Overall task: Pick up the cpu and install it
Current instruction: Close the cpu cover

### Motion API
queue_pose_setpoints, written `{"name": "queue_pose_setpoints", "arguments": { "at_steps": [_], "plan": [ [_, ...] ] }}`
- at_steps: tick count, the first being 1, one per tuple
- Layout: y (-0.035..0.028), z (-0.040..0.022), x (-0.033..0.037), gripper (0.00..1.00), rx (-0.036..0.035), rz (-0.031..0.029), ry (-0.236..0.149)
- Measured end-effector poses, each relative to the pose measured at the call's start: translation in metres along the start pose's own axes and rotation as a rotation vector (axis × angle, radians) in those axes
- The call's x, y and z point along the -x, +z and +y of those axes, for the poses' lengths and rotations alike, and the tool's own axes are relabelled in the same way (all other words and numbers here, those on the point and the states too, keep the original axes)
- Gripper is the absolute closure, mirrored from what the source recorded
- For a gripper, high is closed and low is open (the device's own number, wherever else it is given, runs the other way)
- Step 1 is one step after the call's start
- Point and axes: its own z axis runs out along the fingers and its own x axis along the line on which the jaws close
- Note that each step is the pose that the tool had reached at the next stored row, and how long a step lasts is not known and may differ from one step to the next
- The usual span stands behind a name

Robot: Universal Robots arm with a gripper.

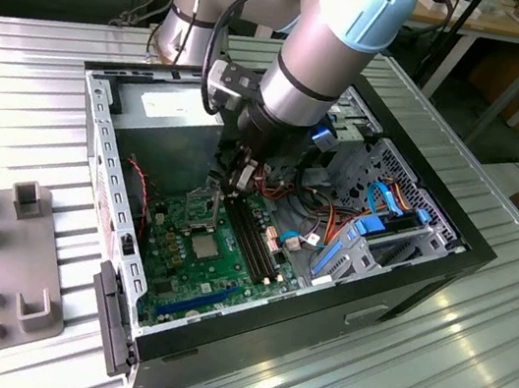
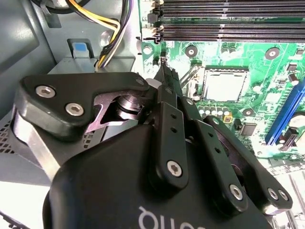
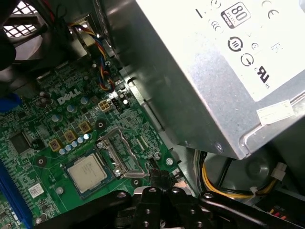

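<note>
The arm reached down into an open computer case (image 1: pixel 450 248) that lay on a ribbed metal table (image 1: pixel 38 87). Its gripper (image 1: pixel 234 182) hung low over the green motherboard (image 1: pixel 189 272), beside the long black memory slots (image 1: pixel 254 238). In both wrist views the two black fingers (image 2: pixel 167 78) met at their tips with nothing between them, so the jaws were closed and empty. The cpu (image 3: pixel 87 173) sat flat in its socket on the board, silver top up, just beside the fingertips but apart from them. The socket's metal frame (image 3: pixel 120 153) stood swung open next to the chip. A grey power supply (image 3: pixel 200 71) rose close by the gripper.
</note>
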Motion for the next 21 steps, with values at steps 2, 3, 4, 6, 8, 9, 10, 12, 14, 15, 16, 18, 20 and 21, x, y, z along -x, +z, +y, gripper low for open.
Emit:
{"name": "queue_pose_setpoints", "arguments": {
  "at_steps": [2,3,4,6,8,9,10,12,14,15,16,18,20,21],
  "plan": [
    [-0.0017,0.0004,0.0,0.89,-0.0004,0.0011,-0.002],
    [-0.0022,0.0006,0.0,0.89,-0.0005,0.0013,-0.003],
    [-0.0027,0.0007,0.0,0.89,-0.0006,0.0016,-0.004],
    [-0.0036,0.0009,-0.0001,0.89,-0.0007,0.0021,-0.005],
    [-0.0043,0.0012,-0.0001,0.89,-0.0007,0.0024,-0.007],
    [-0.0048,0.0014,-0.0003,0.89,-0.0007,0.0026,-0.008],
    [-0.0052,0.0016,-0.0003,0.89,-0.0007,0.0029,-0.008],
    [-0.006,0.0019,-0.0004,0.89,-0.0007,0.0033,-0.01],
    [-0.0064,0.0021,-0.0004,0.89,-0.0007,0.0033,-0.012],
    [-0.0068,0.0022,-0.0005,0.89,-0.0006,0.0037,-0.014],
    [-0.0069,0.0023,-0.0005,0.89,-0.0006,0.004,-0.015],
    [-0.007,0.0024,-0.0006,0.89,-0.0004,0.0042,-0.018],
    [-0.0072,0.0025,-0.0007,0.89,-0.0004,0.0048,-0.021],
    [-0.0074,0.0025,-0.0007,0.89,-0.0004,0.0052,-0.023]
  ]
}}
